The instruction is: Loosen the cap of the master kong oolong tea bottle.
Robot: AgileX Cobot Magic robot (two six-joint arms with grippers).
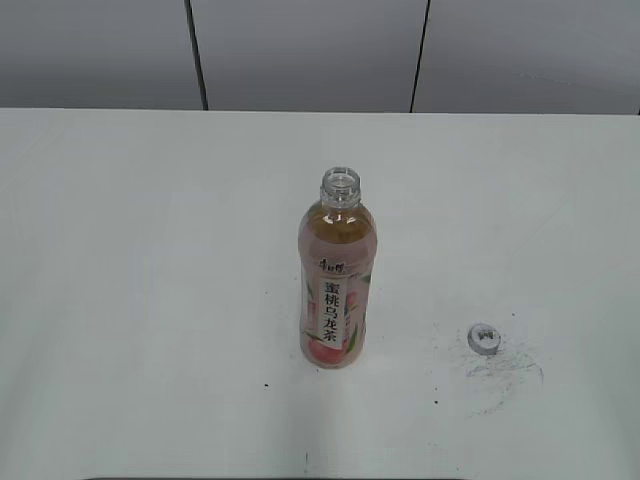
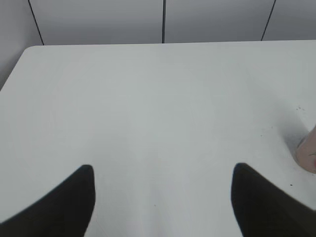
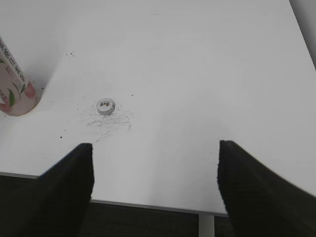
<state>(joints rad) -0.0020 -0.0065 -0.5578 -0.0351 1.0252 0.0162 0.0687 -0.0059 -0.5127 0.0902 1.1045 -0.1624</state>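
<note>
1. One bottle (image 1: 338,275) stands upright on the white counter (image 1: 130,270), about midway between the left and right edges and nearer the front edge than the back.
2. Its neck is bare: the threaded mouth is open and amber tea fills it up to the shoulder.
3. One cap (image 1: 484,339) lies flat on the counter, top up, to the right of the bottle and well apart from it, toward the front right corner.
4. The cap is white-grey with a small grey mark on top that is too small to read; faint grey scuffs smear the counter just in front of it.
5. The bottle's label is pink with a peach picture at the bottom and a white vertical strip of black Chinese characters reading 蜜桃乌龙茶; a small dark logo sits above the strip, too small to read.
6. Two tools are seen, each only from its own wrist camera.
7. The left tool (image 2: 163,197) has its two dark fingers spread wide with nothing between them, over bare counter; the bottle's base shows at the right edge of that view.
8. The right tool (image 3: 155,185) is likewise spread wide and holds nothing, hanging over the front edge, with the cap ahead of it and the bottle's base at far left.
</note>
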